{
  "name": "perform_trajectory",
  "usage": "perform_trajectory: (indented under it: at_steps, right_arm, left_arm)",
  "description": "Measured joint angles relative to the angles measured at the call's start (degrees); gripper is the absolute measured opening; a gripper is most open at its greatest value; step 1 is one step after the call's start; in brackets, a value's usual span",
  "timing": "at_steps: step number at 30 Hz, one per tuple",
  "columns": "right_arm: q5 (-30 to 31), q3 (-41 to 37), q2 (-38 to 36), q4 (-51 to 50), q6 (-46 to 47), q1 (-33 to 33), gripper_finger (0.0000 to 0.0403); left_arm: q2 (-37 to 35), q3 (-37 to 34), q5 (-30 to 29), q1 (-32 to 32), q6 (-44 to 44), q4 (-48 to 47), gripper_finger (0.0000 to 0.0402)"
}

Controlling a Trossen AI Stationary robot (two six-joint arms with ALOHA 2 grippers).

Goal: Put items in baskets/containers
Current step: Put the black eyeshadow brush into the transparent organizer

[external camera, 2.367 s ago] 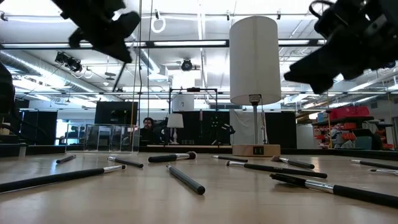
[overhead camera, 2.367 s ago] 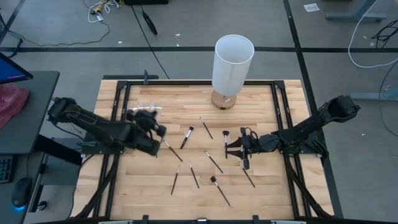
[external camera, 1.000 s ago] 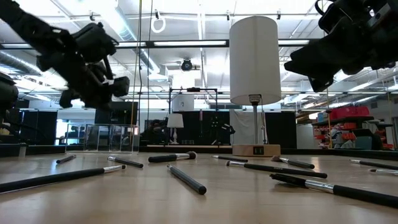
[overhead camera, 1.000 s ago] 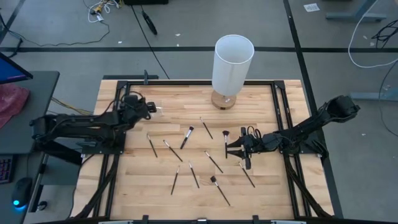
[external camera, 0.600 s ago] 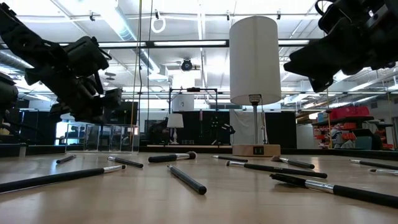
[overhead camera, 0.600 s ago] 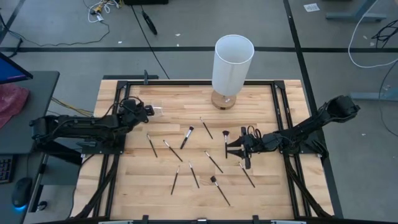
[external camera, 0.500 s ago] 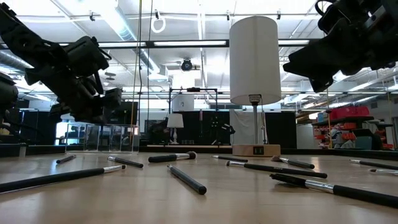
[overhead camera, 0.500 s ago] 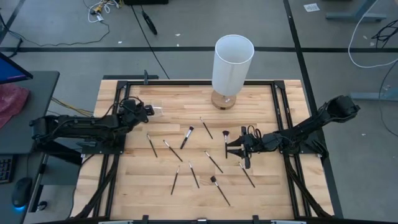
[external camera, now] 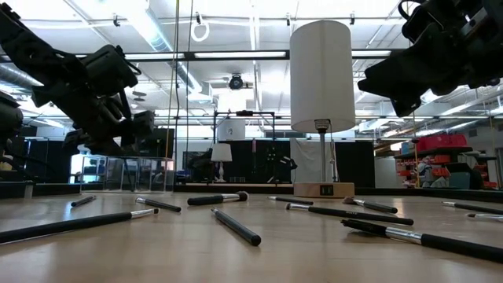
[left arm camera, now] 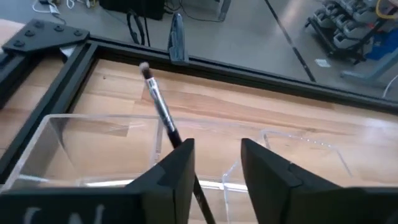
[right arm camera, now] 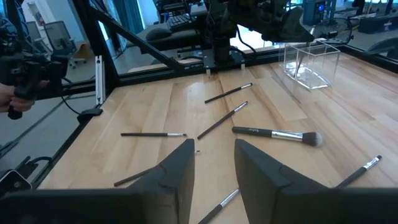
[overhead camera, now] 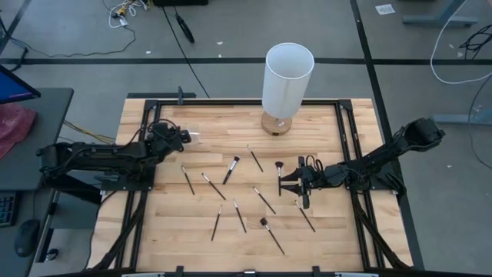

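The bench (overhead camera: 323, 231) is light wood with a visible grain, made of joined strips, and its surface looks smooth with a soft shine. Around it runs a frame (overhead camera: 231, 101) of black metal, matt. The container (left arm camera: 81, 149) is clear plastic, glossy, with bright reflections on its edges. The brushes (overhead camera: 231, 170) have slim black handles with a slight gloss; one brush (right arm camera: 277, 133) has a silver metal ferrule and a soft pale tuft. The lamp shade (overhead camera: 288, 77) looks like white matt paper or cloth, on a wooden base (overhead camera: 277, 125). The left pincer (left arm camera: 214, 168) has dark matt fingers, like plastic.
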Motion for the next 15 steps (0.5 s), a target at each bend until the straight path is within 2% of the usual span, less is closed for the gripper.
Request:
perform_trajectory:
  at_steps: [7,12,15]
  right_arm:
    - [0.0,0.0,0.0,-0.02,0.0,0.0,0.0115]
    - [0.0,0.0,0.0,-0.09,0.0,0.0,0.0115]
    - [0.0,0.0,0.0,-0.55,-0.02,0.0,0.0115]
  left_arm:
    - [0.0,6.39,0.39,-0.02,9.65,-0.46,0.0147]
    - [0.0,15.56,6.3,-0.95,18.55,-1.21,0.0136]
    - [0.01,20.91,10.5,-4.35,22.88,-1.09,0.0125]
